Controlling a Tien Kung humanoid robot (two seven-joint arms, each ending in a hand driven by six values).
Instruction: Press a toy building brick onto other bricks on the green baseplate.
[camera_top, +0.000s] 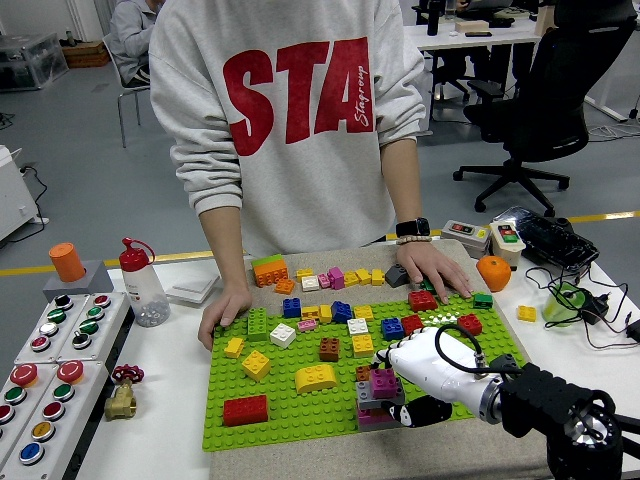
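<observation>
Head view, item: right hand is reaching in from the lower right, its fingers curling onto a magenta brick and pressing it down. That brick is sitting atop a grey and pink stack at the near right of the green baseplate (directly beneath the fingers). A person's hands are steadying the baseplate's far edge. Left hand is absent.

The right arm reaches in from the lower right corner, low and level. Its white hand lies palm-down, fingers curled forward and downward.
</observation>
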